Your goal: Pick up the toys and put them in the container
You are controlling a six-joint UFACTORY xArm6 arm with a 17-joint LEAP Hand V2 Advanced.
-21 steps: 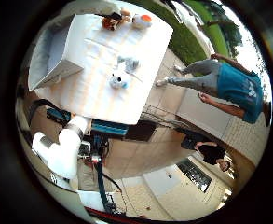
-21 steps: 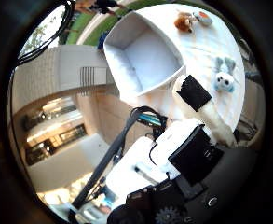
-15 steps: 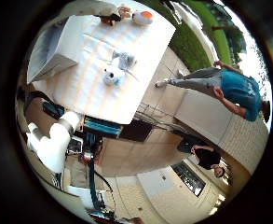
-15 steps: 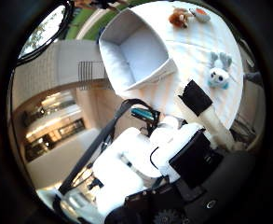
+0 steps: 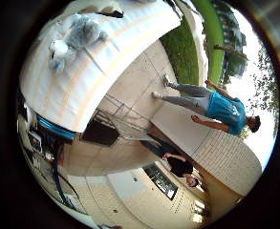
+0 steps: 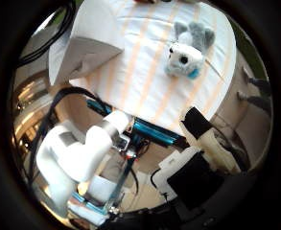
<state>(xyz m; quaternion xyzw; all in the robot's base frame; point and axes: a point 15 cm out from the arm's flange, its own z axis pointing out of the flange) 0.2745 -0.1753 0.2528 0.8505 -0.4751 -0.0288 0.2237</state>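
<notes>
1. A grey and white plush toy [image 6: 189, 50] lies on the striped tablecloth [image 6: 145, 72], apart from the pale container [image 6: 85, 45] on the same table.
2. The toy now fills more of both views than a moment ago: the palm has come closer, likely approaching to grasp.
3. The hand [image 6: 204, 158] holds nothing; one finger looks extended toward the table.

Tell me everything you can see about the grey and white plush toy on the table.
The plush toy is a small soft animal with a white face, dark eyes, grey ears and a grey furry body, with a bit of blue under the chin. It lies on the white, orange-striped tablecloth, apart from the white container. Nothing touches it except the cloth. The robot hand is off to the side of the table, not touching it.
</notes>
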